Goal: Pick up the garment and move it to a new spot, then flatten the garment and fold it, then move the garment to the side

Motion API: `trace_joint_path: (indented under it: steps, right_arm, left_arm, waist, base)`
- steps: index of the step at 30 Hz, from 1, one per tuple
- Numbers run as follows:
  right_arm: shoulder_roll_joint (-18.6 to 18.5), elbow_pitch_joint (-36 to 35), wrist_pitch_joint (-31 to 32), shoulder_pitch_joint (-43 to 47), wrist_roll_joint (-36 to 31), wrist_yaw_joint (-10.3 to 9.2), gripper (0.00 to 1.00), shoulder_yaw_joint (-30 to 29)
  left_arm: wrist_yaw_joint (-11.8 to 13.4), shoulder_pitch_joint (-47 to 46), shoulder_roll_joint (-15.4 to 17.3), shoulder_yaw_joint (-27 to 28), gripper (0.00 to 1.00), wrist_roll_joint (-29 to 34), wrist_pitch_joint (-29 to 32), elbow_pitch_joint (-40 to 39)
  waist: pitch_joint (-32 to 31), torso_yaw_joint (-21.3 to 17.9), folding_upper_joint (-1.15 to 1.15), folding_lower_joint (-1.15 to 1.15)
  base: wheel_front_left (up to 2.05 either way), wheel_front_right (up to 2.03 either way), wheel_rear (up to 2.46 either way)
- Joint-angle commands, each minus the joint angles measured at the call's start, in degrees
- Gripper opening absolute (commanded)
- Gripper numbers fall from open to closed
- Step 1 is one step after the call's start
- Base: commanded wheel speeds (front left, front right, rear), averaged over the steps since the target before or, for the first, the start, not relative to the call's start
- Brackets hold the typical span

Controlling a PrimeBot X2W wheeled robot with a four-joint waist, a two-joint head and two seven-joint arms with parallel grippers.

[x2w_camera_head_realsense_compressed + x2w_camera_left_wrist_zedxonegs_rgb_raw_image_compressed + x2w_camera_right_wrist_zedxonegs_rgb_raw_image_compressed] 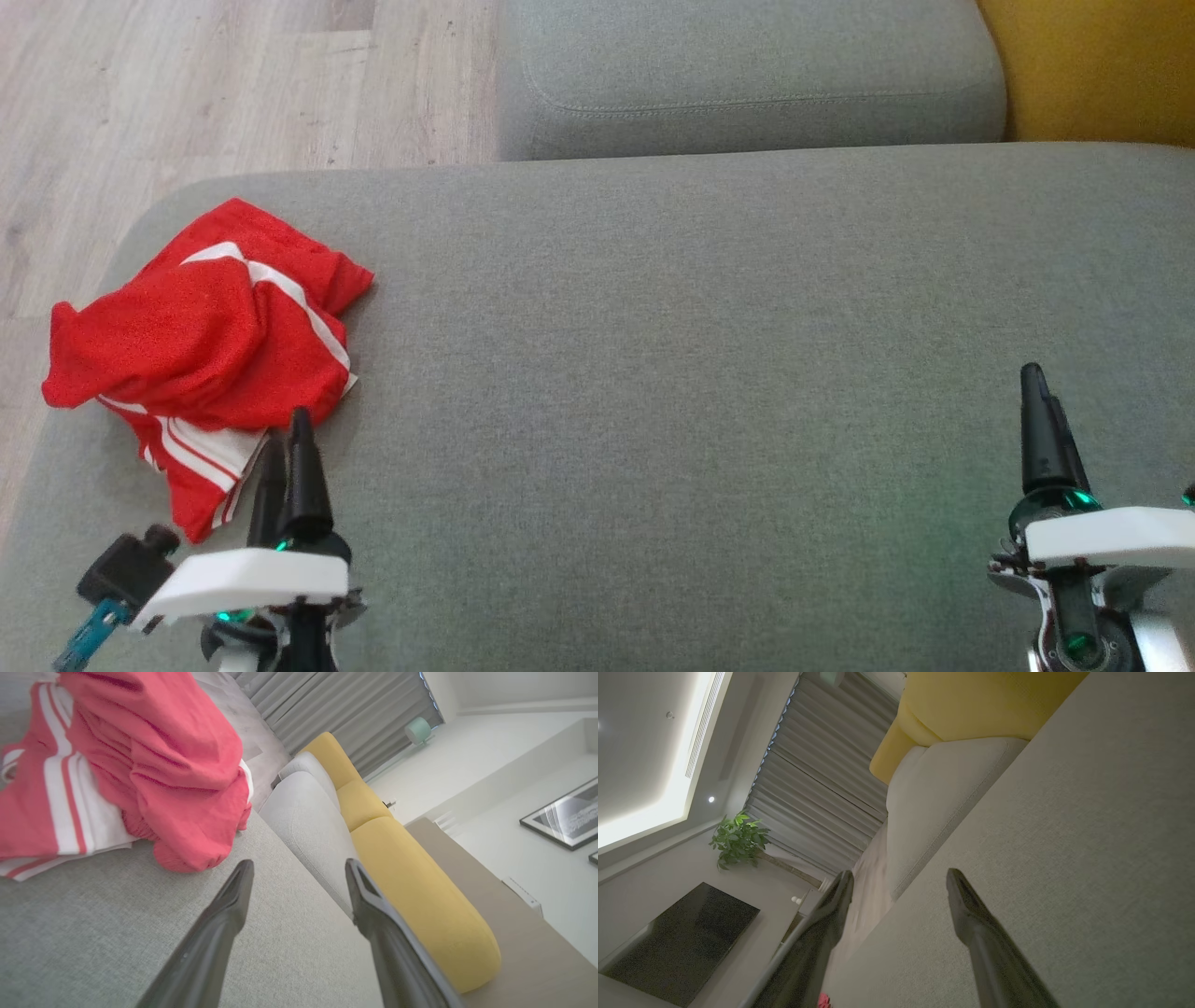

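"Closing on that heap right now looks risky to me. The crumpled red garment with white stripes (205,345) sits at the left end of the grey fabric sofa seat (653,373), close to its rounded edge, with the pale wooden floor (187,93) just beyond."

"So a clumsy tug could drag it over the side?"

"That, or the fingers catch only the loose top fold. Then the rest hangs in a twist and flattening gets harder. Coming in too low could also dig the tips into the upholstery."

"Where is the left gripper (285,431) against it?"

"Just beside the near, striped hem. From the head camera its tips overlap the white band, so I cannot tell contact there. The left wrist camera shows the fingers spread with nothing between them. The red bulge lies ahead and off to one side of the gap, near one tip but apart from it."

"And the right gripper (1036,383)?"

"Well apart, over bare seat at the other end, fingers also spread and empty in its own wrist view. My guess is the left needs to shift toward the cloth before it pinches."
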Motion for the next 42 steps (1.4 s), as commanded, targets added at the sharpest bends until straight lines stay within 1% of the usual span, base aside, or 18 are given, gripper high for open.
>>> trace_joint_path:
  steps: [1, 13, 33, 42]
  right_arm:
    - [-1.33, -2.86, -0.52, -1.10, -2.30, -0.02, 1.00, 0.89]
    - [-1.53, -4.81, 0.73, 0.14, -10.65, -0.02, 1.00, 2.47]
    - [-1.65, -8.19, 2.24, 2.10, -23.25, -0.03, 1.00, 4.19]
    - [-1.21, -10.02, 2.82, 3.19, -29.45, -0.03, 1.00, 4.62]
  left_arm:
    - [0.26, -3.16, 0.83, -0.13, 1.00, 2.60, -0.73, -2.48]
    - [2.27, -3.99, 3.10, -3.95, 1.00, 13.57, -2.77, -1.65]
    - [4.89, -5.62, 5.41, -6.48, 1.00, 25.64, -6.00, 1.45]
    - [5.14, -6.17, 6.02, -7.67, 1.00, 30.99, -7.70, 2.68]
  waist:
    - [-0.05, 0.03, 0.00, 0.00]
    - [-0.40, 0.19, 0.00, 0.00]
    - [-0.92, 0.69, 0.00, 0.00]
    - [-1.03, 0.84, 0.00, 0.00]
  base:
    - [0.00, 0.00, 0.00]
    - [0.00, 0.00, 0.00]
    - [0.00, 0.00, 0.00]
    - [0.00, 0.00, 0.00]
